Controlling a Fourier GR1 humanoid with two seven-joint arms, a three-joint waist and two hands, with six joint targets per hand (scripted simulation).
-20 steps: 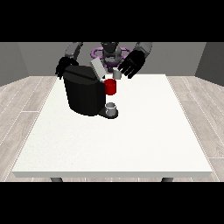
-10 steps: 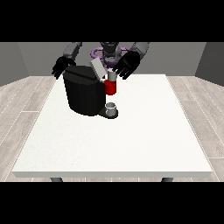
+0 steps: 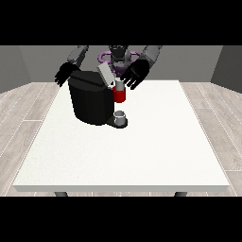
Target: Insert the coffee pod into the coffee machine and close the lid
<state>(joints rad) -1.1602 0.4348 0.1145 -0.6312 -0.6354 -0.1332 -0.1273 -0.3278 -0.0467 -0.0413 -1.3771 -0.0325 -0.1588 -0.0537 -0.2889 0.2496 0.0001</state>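
Hand at the view's right (image 3: 135, 74): hovers just above and beside the top of the coffee machine (image 3: 90, 101), fingers spread and fairly straight, with the light grey coffee pod at its fingertips.
Coffee pod: light grey, at the top of the red thing at the machine.
Lid (image 3: 106, 74): a light grey flap tilted up over the machine's top, not yet shut; its long axis runs from the machine's front edge up and away toward the robot.
Key relation: the lid lies just toward the view's left of this hand, which is the nearer hand to it; closing looks like a short press down and leftward.
Red thing at the machine (image 3: 119, 94): sits at the spout, directly below the hand.
Grey cup (image 3: 120, 116): on the drip base, under the red thing.
Hand at the view's left (image 3: 64, 75): behind the machine's far corner, fingers relaxed, holding nothing.
Table (image 3: 156, 151): white.
Writing or brands: none readable.
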